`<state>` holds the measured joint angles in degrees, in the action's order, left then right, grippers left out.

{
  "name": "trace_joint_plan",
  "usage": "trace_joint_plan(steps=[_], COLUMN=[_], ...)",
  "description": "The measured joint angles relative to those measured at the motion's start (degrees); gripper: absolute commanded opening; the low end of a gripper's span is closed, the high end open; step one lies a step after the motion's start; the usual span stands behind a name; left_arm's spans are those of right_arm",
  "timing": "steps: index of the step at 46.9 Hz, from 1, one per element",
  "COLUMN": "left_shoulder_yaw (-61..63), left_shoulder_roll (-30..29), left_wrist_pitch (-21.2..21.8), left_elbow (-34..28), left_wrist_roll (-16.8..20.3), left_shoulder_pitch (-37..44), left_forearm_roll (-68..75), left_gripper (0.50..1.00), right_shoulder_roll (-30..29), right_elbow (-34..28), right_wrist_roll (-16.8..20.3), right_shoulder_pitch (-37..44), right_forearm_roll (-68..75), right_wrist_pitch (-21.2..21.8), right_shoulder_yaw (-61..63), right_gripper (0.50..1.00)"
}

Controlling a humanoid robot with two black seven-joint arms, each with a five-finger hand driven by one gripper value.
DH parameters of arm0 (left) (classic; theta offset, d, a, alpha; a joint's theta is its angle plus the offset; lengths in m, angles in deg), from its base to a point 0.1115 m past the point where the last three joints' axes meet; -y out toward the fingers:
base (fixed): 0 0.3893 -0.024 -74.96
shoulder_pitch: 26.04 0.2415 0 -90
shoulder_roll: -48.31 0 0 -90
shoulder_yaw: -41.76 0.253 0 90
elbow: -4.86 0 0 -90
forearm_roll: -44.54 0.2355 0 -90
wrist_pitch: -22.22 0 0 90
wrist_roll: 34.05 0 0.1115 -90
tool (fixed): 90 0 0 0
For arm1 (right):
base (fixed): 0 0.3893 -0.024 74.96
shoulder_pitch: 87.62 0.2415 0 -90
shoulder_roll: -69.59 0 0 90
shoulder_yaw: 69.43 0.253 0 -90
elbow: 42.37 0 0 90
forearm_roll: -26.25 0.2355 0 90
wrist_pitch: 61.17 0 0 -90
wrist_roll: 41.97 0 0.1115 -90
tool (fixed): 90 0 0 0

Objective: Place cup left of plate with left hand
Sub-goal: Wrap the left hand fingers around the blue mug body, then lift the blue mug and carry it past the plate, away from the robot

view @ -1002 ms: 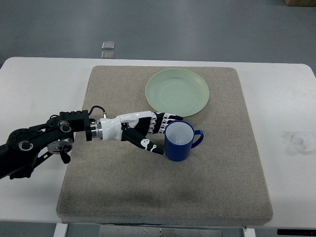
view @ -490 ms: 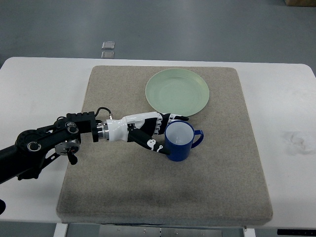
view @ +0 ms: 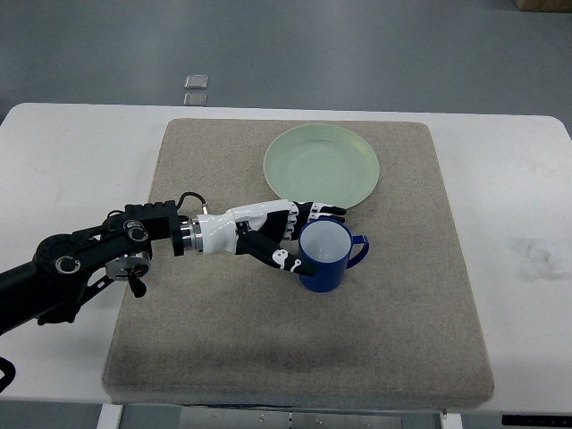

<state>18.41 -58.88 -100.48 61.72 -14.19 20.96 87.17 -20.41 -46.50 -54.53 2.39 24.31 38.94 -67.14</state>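
Observation:
A blue cup [view: 329, 259] with a white inside stands upright on the mat, its handle pointing right, just below the pale green plate [view: 322, 167]. My left hand [view: 314, 239] reaches in from the left and is open around the cup's left side. The fingers [view: 315, 213] lie behind the rim and the thumb [view: 288, 262] presses on the front-left wall. The cup rests on the mat. The right arm is not in view.
A grey-brown mat [view: 223, 349] covers the middle of the white table [view: 63, 161]. The plate sits at the mat's far edge, right of centre. Two small grey squares [view: 196, 82] lie on the floor beyond the table.
My left arm has pushed to the right and the hand has moved further around the cup's left side. The cup and the plate have stayed in place.

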Motion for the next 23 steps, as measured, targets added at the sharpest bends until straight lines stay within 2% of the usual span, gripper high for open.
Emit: trace_joint_plan(steps=[7, 12, 14, 23], left_shoulder_yaw=[0.02, 0.12, 0.12, 0.15], left_shoulder_roll=[0.50, 0.72, 0.75, 1.09], left_wrist_pitch=[0.00, 0.00, 0.00, 0.00], left_elbow=[-0.36, -0.44, -0.44, -0.50], left_wrist_roll=[-0.14, -0.18, -0.18, -0.18], left_shoulder_pitch=[0.00, 0.00, 0.00, -0.05], left_forearm_roll=[0.00, 0.00, 0.00, 0.14], left_gripper=[0.939, 0.896, 0.859, 0.784], right_shoulder_roll=[0.00, 0.00, 0.00, 0.00], right_elbow=[0.00, 0.00, 0.00, 0.00], right_wrist_roll=[0.00, 0.00, 0.00, 0.00], right_shoulder_pitch=[-0.01, -0.01, -0.01, -0.01], right_forearm_roll=[0.00, 0.00, 0.00, 0.00], right_wrist_pitch=[0.00, 0.00, 0.00, 0.00], right_shoulder_yaw=[0.00, 0.00, 0.00, 0.00], right_gripper=[0.932, 0.932, 0.932, 0.932])
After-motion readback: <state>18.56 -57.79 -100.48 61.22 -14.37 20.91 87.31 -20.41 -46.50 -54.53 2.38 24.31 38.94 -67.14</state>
